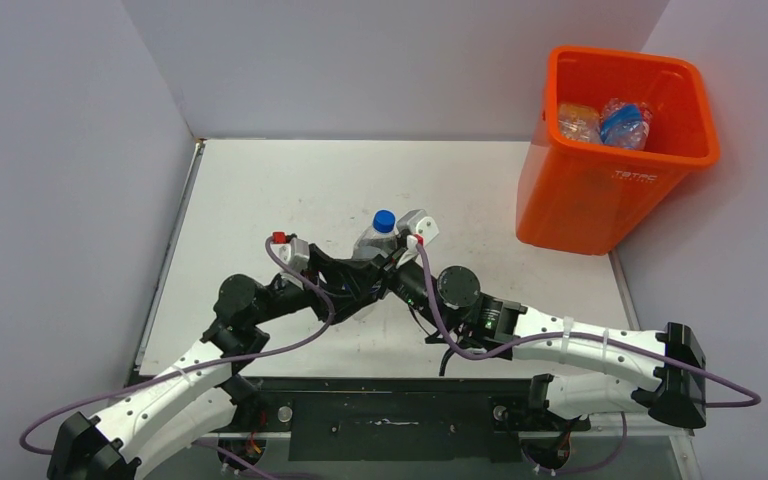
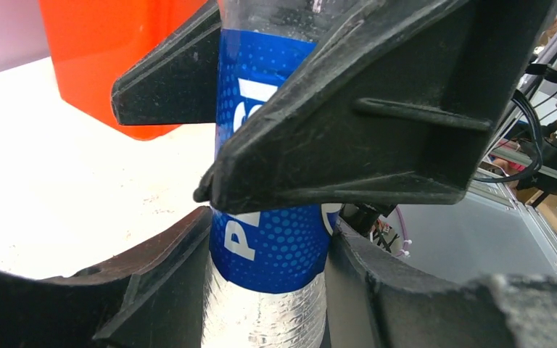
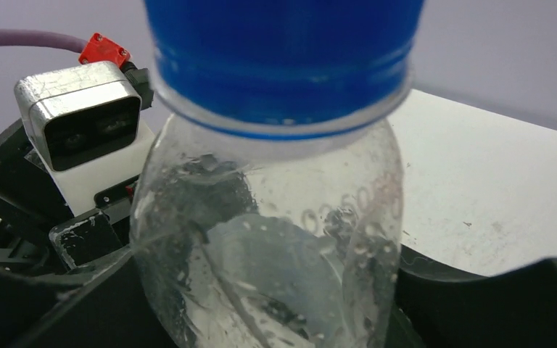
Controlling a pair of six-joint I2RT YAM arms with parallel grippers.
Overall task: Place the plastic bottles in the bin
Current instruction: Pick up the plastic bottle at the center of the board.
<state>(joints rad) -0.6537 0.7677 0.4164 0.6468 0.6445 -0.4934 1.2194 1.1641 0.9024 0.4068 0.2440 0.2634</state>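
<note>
One clear plastic bottle (image 1: 373, 243) with a blue cap (image 1: 383, 219) and a blue label is held upright above the middle of the table. Both grippers close on it from the left and the right. My left gripper (image 1: 358, 272) holds its lower body, and the left wrist view shows the label (image 2: 272, 246) pressed between its fingers (image 2: 178, 254). My right gripper (image 1: 396, 262) grips it higher up, and its black fingers (image 2: 377, 109) cross the label. The right wrist view is filled by the bottle's shoulder (image 3: 275, 239) and cap (image 3: 283, 51). The orange bin (image 1: 600, 190) stands at the far right.
Two bottles, one orange-tinted (image 1: 577, 122) and one with a blue label (image 1: 625, 124), lie inside the bin. The bin also shows in the left wrist view (image 2: 109, 58). Grey walls close the table at the left, back and right. The right wrist camera sits close beside the bottle.
</note>
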